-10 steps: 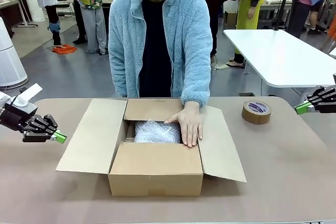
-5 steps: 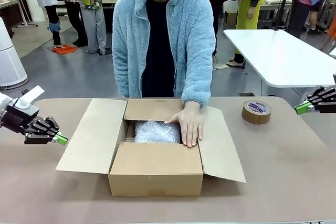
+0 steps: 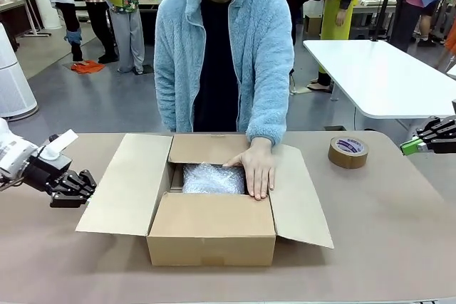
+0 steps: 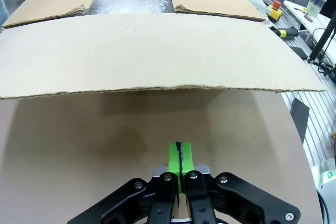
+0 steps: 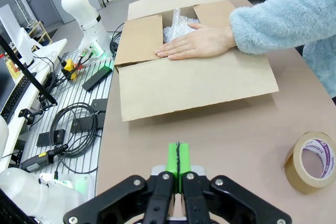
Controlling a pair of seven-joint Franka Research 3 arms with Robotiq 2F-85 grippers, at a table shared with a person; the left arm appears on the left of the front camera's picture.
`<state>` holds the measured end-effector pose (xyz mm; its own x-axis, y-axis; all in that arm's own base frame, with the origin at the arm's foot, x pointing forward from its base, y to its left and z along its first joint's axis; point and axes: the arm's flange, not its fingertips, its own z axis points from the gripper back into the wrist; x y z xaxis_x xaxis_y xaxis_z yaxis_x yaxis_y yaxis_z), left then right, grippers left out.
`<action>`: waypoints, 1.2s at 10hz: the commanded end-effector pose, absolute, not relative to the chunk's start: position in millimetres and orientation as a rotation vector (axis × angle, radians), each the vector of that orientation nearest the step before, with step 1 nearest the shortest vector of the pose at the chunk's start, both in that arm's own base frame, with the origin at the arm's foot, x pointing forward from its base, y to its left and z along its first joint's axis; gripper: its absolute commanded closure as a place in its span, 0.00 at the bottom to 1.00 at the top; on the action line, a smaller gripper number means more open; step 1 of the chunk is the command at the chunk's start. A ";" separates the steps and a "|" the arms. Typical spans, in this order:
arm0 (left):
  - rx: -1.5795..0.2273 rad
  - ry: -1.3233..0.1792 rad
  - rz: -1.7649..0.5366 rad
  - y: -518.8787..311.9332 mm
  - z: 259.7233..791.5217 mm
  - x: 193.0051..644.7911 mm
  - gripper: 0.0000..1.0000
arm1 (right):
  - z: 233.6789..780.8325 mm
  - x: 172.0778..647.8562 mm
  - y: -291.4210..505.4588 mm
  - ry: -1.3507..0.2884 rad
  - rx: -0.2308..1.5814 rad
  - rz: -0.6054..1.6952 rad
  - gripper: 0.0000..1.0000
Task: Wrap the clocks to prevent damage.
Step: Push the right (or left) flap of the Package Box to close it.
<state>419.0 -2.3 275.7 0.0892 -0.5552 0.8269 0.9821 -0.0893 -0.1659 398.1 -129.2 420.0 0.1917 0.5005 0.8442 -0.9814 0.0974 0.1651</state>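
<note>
— Since a second ago the left gripper [image 3: 75,189] has swung in toward the left flap [image 3: 128,183] of the cardboard box [image 3: 211,229]. The clocks [image 3: 212,179], a whitish bubble-wrap cushion, lie inside by the person's hand [image 3: 258,169].
— Left wrist?
— Jaws pressed together, facing the flap's edge. I'd slip beneath and lift slowly.
— Right wrist?
— There the right gripper [image 5: 178,162] has its jaws together too, well clear, with the tape roll [image 5: 311,162] nearby.
</note>
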 end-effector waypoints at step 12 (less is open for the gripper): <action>-1.258 -0.927 -1.355 -27.5 271.2 427.6 1.00 | 420.3 397.6 -129.5 -0.717 0.874 1.243 0.99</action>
<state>423.5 -30.4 272.6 0.0950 -0.2304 0.9685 0.9750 -0.1750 -0.1372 398.1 -129.2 420.0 0.1918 0.5005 0.8442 -0.9814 0.0974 0.1652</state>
